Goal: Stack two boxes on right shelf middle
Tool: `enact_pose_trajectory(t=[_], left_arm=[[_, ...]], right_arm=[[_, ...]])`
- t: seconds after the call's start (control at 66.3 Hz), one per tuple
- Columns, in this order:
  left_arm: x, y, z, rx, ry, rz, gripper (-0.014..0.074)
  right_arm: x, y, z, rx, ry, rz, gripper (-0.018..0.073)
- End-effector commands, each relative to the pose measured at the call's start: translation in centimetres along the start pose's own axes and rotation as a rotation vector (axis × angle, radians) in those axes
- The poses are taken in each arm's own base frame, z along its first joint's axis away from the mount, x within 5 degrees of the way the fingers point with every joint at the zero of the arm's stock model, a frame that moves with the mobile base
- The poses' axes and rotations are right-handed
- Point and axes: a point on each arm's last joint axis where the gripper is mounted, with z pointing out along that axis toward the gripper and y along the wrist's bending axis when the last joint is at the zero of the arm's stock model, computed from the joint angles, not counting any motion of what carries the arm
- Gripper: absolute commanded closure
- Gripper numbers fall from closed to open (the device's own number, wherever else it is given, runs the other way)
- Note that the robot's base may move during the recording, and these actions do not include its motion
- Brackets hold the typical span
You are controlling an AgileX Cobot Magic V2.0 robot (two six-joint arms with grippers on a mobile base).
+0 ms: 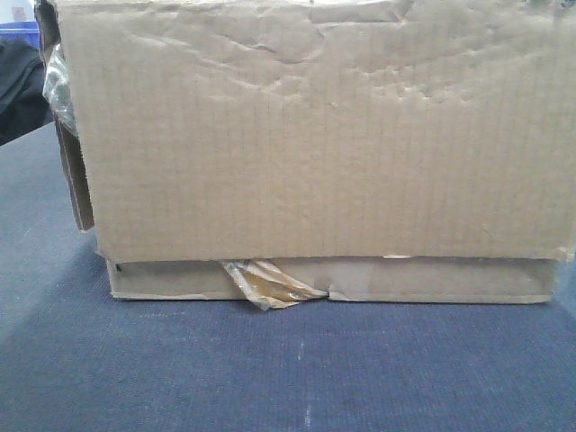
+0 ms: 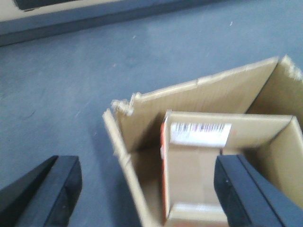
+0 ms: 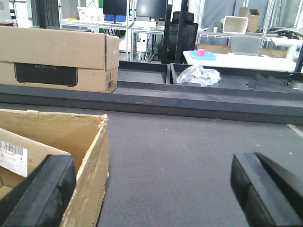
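In the front view, a large creased brown box sits on a flatter box with torn yellowish tape at its front edge. Both rest on a blue-grey surface. The shelf is out of view. My left gripper is open and straddles the torn left wall of an open-topped box. Inside that box stands a smaller carton with a barcode label and an orange edge. My right gripper is open. Its left finger is over the open box and the box's right wall stands between the fingers.
A long cardboard box with a black panel stands at the back left on a dark ledge. A crumpled plastic bag lies behind the ledge. Desks, a chair and a blue tray are farther back. A dark shape is at the front view's left edge.
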Motion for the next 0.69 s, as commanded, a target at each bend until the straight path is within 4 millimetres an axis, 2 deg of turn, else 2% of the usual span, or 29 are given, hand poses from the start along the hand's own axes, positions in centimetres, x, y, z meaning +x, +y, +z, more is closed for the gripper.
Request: enact_pose_trajectory(t=[0.0, 0.181, 0.302, 0.513, 0.679], left_arm=[[1.0, 0.6, -1.2, -0.024, 0.016, 0.017, 0.0131], [4.6, 3.1, -2.1, -0.068, 0.121, -0.033, 0.0131], [6.7, 3.9, -2.6, -0.027, 0.145, -0.110, 0.0131], [9.0, 3.2, -1.0, 0.014, 0.219, -0.121, 0.0131], [8.8, 2.3, -0.6, 0.055, 0.199, -0.119, 0.0131]], right_arm=[[-0.3, 0.0, 0.0, 0.004, -0.021, -0.011, 0.0001], [-0.8, 0.0, 0.8, 0.001, 0.024, -0.010, 0.0001], [-1.9, 0.1, 1.8, -0.013, 0.070, -0.011, 0.0001], [-4.7, 0.9, 4.8, -0.079, 0.225, -0.020, 0.0001], [-6.3, 2.4, 8.1, -0.165, 0.407, -0.034, 0.0001]])
